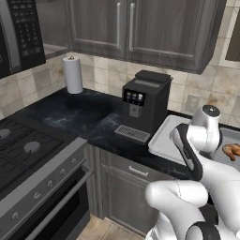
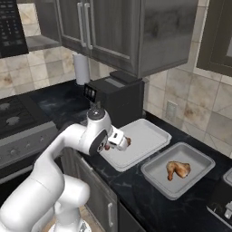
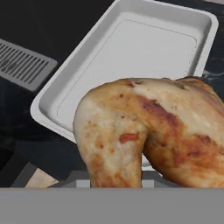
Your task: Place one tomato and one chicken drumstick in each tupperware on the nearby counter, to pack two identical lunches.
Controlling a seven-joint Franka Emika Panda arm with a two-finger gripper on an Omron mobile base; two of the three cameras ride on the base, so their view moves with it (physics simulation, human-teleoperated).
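Currently no readable writing anywhere; small lit marks on the coffee machine (image 2: pixel 118 97) panel too blurred to make out. Gripper (image 2: pixel 123 142) closed on a chicken drumstick (image 3: pixel 153 131), held above the near edge of the empty tupperware (image 2: pixel 145 136), fingertips visible on both sides of the meat's lower limb in the hand view. Drumstick bent, one thick end toward the camera and downward, the other limb running off to the right of the hand view; true long axis in the room hard to tell. Directly ahead of the gripper, the empty tupperware (image 3: pixel 131 48) lying with its long side running away. Beyond it to the right, a second tupperware (image 2: pixel 179 170) holding another chicken drumstick (image 2: pixel 177 169), that one lying flat roughly along the tray's width. Both trays on the black surface (image 2: pixel 136 190), just beside each other. Left of the gripper, the coffee machine with its slotted drip tray (image 3: pixel 22 63) close to the empty tray's corner. Farther left, a paper towel roll (image 1: pixel 72 75) upright against the tiled wall, and a stove (image 1: pixel 23 150). Upper cabinets (image 1: pixel 136 28) overhead.
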